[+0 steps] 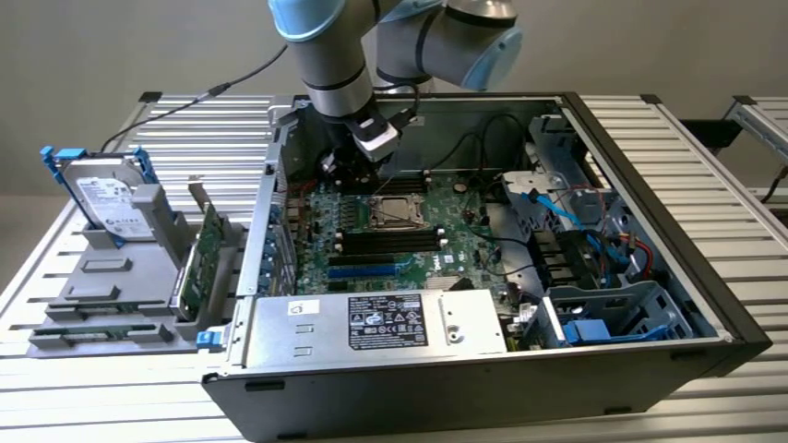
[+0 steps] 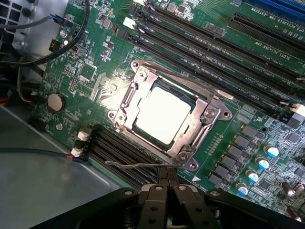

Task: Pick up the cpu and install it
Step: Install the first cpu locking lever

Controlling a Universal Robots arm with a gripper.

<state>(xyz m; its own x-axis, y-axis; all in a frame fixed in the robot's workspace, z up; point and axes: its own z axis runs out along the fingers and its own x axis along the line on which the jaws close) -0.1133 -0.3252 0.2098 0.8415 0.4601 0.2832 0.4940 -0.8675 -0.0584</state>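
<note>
With its fingers shut on nothing, the claw (image 2: 167, 191) hovers at the frame's lower middle, the cpu (image 2: 159, 115) already seated in its socket (image 2: 209, 113) just above it.

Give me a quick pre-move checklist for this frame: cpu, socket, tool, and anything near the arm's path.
1. The cpu lies inside the socket frame: ok, it looks flat.
2. Tool empty: ok, shut with nothing between its fingers.
3. Tool off the cpu: ok, in the wrist view it sits beside the socket, not on the chip.
4. Retention lever: it lies near the tool's tips; latched or not, cannot tell.
5. Black cable in the case: ok, it hangs off the arm on the exterior view's right.
6. Memory slots by the socket: ok, untouched.
</note>
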